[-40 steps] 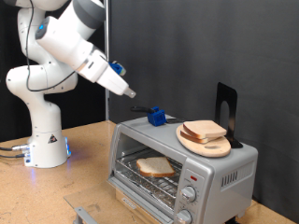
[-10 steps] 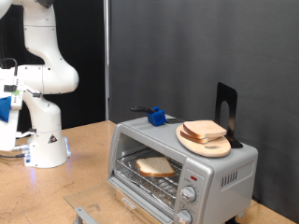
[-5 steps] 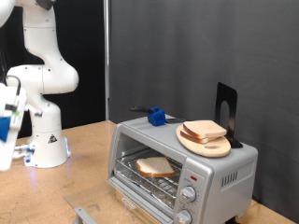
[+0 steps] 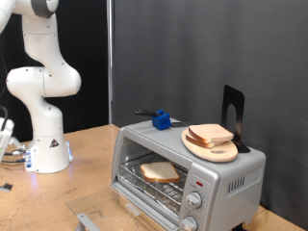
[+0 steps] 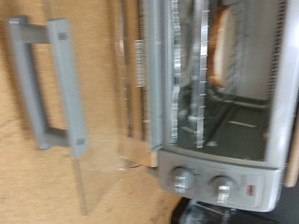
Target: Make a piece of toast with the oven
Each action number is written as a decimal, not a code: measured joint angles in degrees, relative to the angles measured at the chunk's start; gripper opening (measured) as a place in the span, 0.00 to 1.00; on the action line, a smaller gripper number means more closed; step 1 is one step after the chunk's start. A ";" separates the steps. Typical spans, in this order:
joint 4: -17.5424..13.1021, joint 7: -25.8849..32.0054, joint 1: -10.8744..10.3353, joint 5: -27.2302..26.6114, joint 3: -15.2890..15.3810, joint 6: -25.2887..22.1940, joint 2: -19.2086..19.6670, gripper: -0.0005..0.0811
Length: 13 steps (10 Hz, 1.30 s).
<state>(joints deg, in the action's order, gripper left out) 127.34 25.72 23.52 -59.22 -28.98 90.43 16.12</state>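
The oven (image 4: 188, 175) stands at the exterior view's lower right with its glass door (image 4: 96, 221) folded down and open. The piece of toast (image 4: 159, 172) lies flat on the wire rack inside. In the wrist view the oven (image 5: 220, 112) appears from the front and turned sideways, with the open door's bar handle (image 5: 47, 84), the toast (image 5: 222, 47) on the rack, and two knobs (image 5: 182, 179). The arm's base (image 4: 43, 144) stands at the exterior view's left. The hand runs off that view's left edge, but a fingertip of the gripper still shows.
On the oven's top sit a round wooden board (image 4: 219, 150) carrying look-alike bread slices (image 4: 210, 134), a blue object (image 4: 162, 120) and a black upright stand (image 4: 234, 115). The wooden tabletop (image 4: 87, 178) lies between arm base and oven. A dark curtain hangs behind.
The arm swung from above the oven to the exterior view's left and downward, and its hand mostly left the picture. The toast, oven and open door stayed put.
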 joint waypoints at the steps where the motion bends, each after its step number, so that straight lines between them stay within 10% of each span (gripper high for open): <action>1: -1.37 0.48 0.12 0.01 -0.04 1.14 2.27 0.99; 7: -6.59 9.83 0.41 -4.51 4.00 2.00 13.76 0.99; 13: 0.36 13.66 -4.32 -4.26 9.18 3.71 13.25 0.99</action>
<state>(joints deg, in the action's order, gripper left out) 127.69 39.38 19.19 -63.48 -19.79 94.13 29.38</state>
